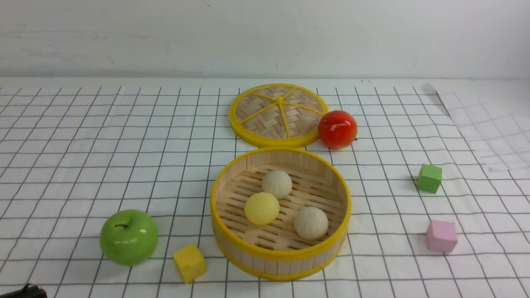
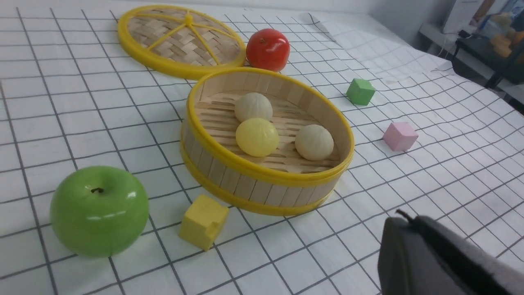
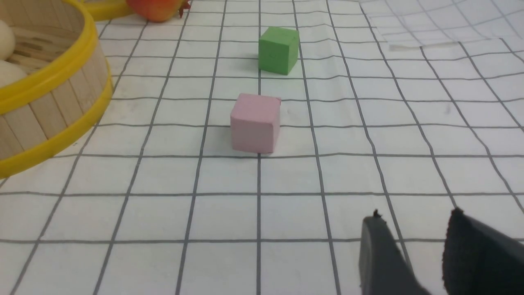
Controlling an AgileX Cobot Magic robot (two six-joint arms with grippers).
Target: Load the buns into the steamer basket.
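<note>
1. Front view: all three buns (image 1: pixel 276 184) (image 1: pixel 261 208) (image 1: pixel 311 222) lie on the slatted floor of the basket (image 1: pixel 280 253); none on the desk (image 1: pixel 83 165).
2. Left fingers (image 2: pixel 409 221) pressed together, empty, near the basket.
3. Right fingers (image 3: pixel 413 229) spread, holding nothing.
4. Judgement: loading looks complete; withdraw both arms without nudging the rim.

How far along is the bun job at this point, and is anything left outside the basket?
Looks finished: the yellow bun and both cream buns lie on the slatted floor of the steamer basket. No bun shows on the table. Nothing is in hand: the left pincer is shut and empty, and the right pincer stands open, empty. The lid lies behind, off.
</note>
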